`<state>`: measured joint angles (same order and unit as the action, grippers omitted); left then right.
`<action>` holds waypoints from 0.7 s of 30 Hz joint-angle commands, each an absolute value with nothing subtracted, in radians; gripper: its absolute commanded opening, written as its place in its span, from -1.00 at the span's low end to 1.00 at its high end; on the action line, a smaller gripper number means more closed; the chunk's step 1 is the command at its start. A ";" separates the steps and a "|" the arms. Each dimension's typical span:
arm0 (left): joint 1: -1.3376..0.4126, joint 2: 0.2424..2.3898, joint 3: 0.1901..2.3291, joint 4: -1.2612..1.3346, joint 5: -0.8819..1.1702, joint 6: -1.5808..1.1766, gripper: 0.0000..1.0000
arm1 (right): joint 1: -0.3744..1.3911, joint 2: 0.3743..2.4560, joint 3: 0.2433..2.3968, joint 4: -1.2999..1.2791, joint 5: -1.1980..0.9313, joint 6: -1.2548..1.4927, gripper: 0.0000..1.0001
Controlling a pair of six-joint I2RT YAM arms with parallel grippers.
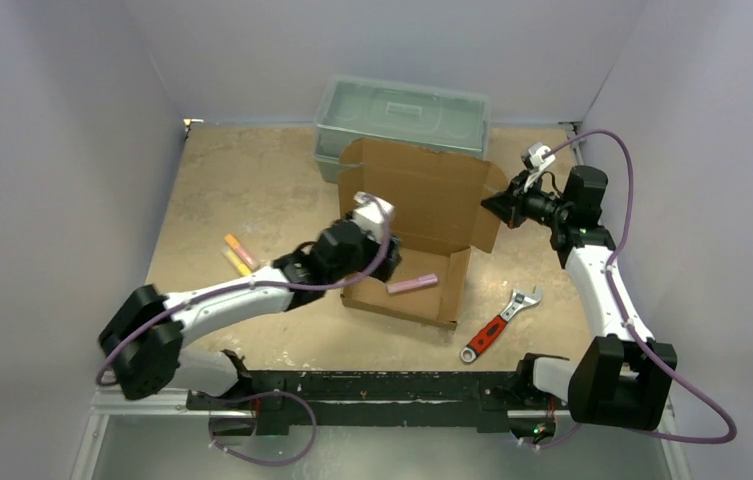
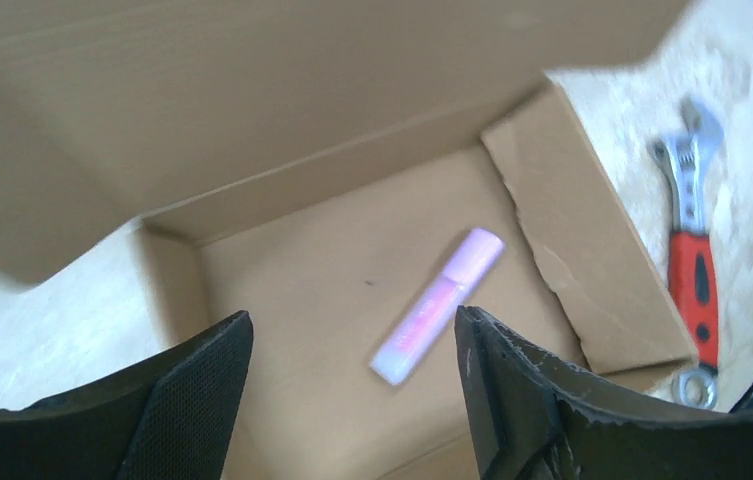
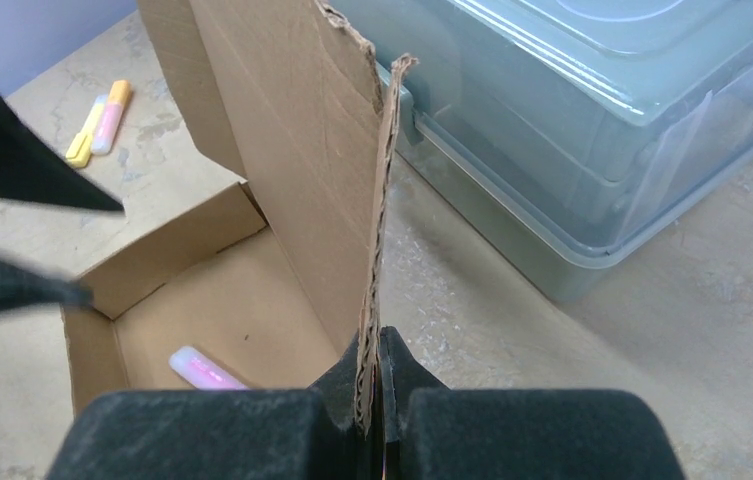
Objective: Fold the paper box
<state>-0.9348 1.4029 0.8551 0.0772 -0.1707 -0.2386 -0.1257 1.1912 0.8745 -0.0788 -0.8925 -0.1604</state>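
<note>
Clamped on a side flap at the right rear corner of the paper box (image 1: 430, 195), the right gripper (image 1: 504, 207) shows in the top view beside the raised lid panel. The left gripper (image 1: 370, 232) hangs over the box's left wall; its finger gap cannot be told from up here. A pink tube (image 1: 412, 284) lies inside the box near the front wall. On the table (image 1: 242, 190), a wrench (image 1: 500, 322) lies just right of the box's front corner, two markers (image 1: 238, 253) lie to its left, and a toolbox (image 1: 402, 115) stands right behind it.

From the left wrist, the left gripper (image 2: 352, 330) has its fingers spread wide and empty above the box (image 2: 302, 150) floor, where the tube (image 2: 439, 305) rests. The wrench (image 2: 694, 270) lies beyond the box's side wall.

From the right wrist, the right gripper (image 3: 377, 385) has its pads pressed together on the edge of the box's (image 3: 292, 140) upright flap. The toolbox (image 3: 602, 120) stands to the right of that flap, the tube (image 3: 202, 368) lies inside the box, and the markers (image 3: 100, 122) lie beyond it.
</note>
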 commanded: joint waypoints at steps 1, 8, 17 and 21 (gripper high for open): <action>-0.719 1.180 0.681 0.120 -0.096 -0.579 0.35 | -0.132 1.187 0.883 -0.076 -0.921 -0.178 -1.00; -0.508 0.894 0.524 -0.134 -0.328 -0.879 -0.16 | -0.133 1.184 0.882 -0.077 -0.921 -0.179 -1.00; -0.318 1.186 0.790 -0.644 -0.594 -1.088 0.12 | -0.135 1.183 0.882 -0.078 -0.919 -0.179 -1.00; -0.256 1.411 0.957 -0.747 -0.590 -1.013 0.38 | -0.135 1.183 0.882 -0.078 -0.922 -0.179 -1.00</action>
<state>-0.3061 1.2869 0.8242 -0.5735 -0.5190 -1.0088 -0.1314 1.1912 0.8745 -0.0898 -0.8928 -0.1619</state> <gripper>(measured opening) 0.671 0.008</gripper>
